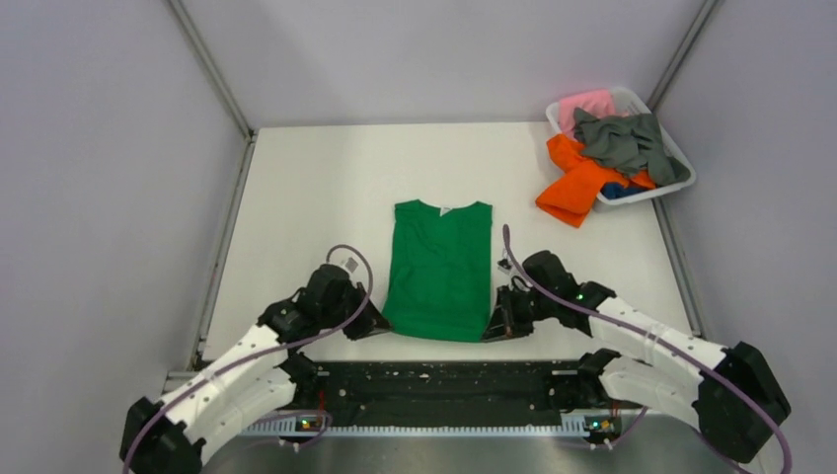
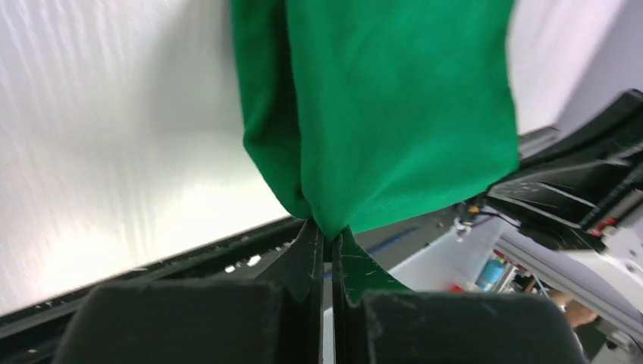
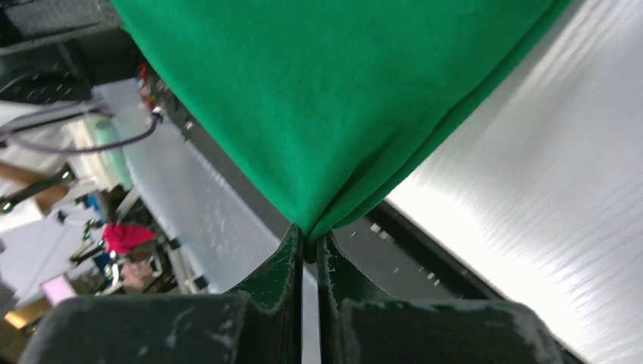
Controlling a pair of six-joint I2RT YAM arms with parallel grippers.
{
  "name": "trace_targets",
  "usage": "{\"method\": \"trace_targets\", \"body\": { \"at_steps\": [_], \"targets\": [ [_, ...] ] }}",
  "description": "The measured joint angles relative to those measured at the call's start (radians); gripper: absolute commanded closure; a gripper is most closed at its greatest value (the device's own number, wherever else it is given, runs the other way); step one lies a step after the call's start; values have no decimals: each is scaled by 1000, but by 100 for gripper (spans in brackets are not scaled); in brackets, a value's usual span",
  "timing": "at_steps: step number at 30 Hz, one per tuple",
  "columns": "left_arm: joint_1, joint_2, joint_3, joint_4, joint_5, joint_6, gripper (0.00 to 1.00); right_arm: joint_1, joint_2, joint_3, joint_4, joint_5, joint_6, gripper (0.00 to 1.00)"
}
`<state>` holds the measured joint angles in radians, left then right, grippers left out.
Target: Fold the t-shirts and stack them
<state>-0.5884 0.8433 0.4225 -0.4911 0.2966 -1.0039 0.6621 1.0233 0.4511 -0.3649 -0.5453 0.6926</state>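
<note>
The green tee (image 1: 439, 267) lies mid-table, sleeves folded in, a narrow strip. My left gripper (image 2: 327, 236) and right gripper (image 3: 309, 241) each pinch a near hem corner. The crosswise fold remains, I judge; the other tees (image 1: 617, 143) wait unfolded in the far-right basket (image 1: 659, 193).

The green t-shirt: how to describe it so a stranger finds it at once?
Look at the middle of the white table, beyond the arms. The green t-shirt lies there, its near corners pinched by the left gripper and right gripper. Only it is spread flat; the other shirts are heaped at the basket.
</note>
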Motion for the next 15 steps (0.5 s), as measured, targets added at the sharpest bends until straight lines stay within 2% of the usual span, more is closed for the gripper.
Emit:
{"method": "trace_targets", "body": {
  "at_steps": [3,7,15],
  "targets": [
    [-21,-188,-19,-55,2,-60,100,5,-80,0,-53,-64,13,100],
    [-28,-301,-18,-87,1,-101,100,9,-143,8,-93,-108,27,100],
    [-28,-201,116,-80,-115,-51,100,-42,-83,143,-93,-77,-2,100]
  ]
}}
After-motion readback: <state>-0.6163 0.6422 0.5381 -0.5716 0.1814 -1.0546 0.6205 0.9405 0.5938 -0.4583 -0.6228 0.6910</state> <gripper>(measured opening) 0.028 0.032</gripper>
